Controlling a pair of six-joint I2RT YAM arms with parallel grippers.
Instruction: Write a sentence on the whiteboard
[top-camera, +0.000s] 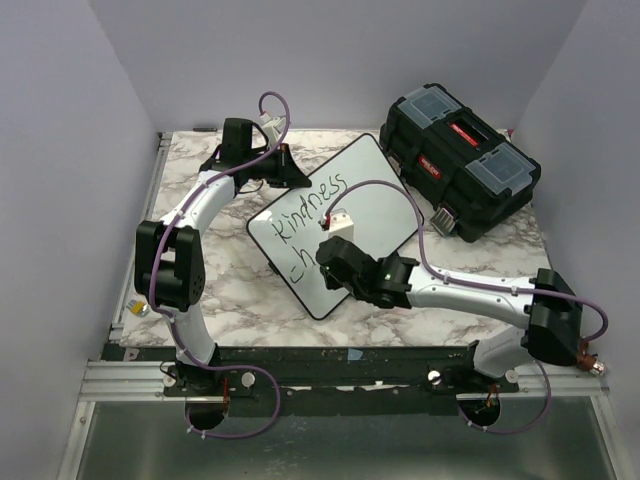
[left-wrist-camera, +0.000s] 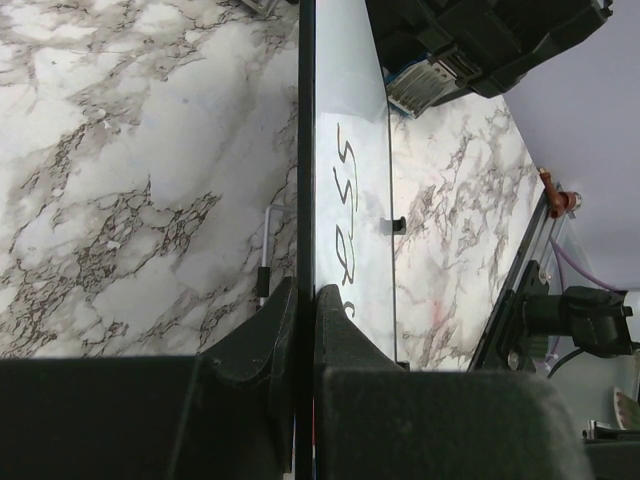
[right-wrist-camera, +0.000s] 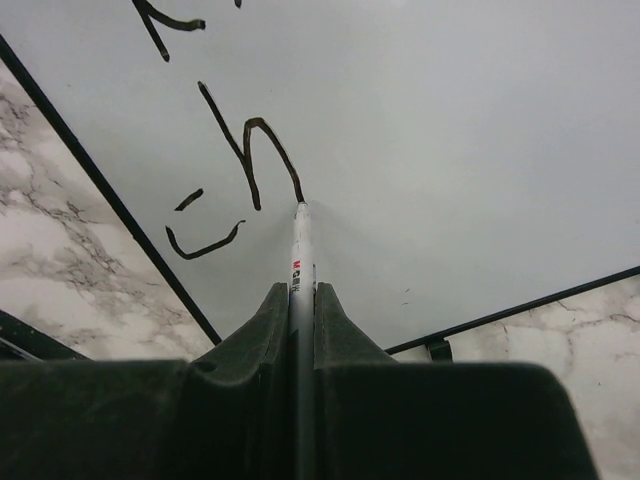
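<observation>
My right gripper (right-wrist-camera: 302, 305) is closed tight on the marker (right-wrist-camera: 301, 235), its tip touching the whiteboard (top-camera: 370, 170), which lies mid-table. My left gripper (left-wrist-camera: 303, 310) pinches the board's frame at its ten o'clock edge. The sentence (top-camera: 310, 205) reads "kindness ch"; the toolbox (top-camera: 460, 160) sits at two o'clock

whiteboard (top-camera: 385, 200): black-framed, skewed on marble table (top-camera: 240, 285) | sentence (top-camera: 312, 205): black, reads "kindness ch", unfinished

One whiteboard (top-camera: 385, 205), one toolbox (top-camera: 462, 160), one marker (right-wrist-camera: 301, 255), two tools (left-wrist-camera: 305, 292) (right-wrist-camera: 301, 295), apparently two written lines (top-camera: 312, 205)
</observation>
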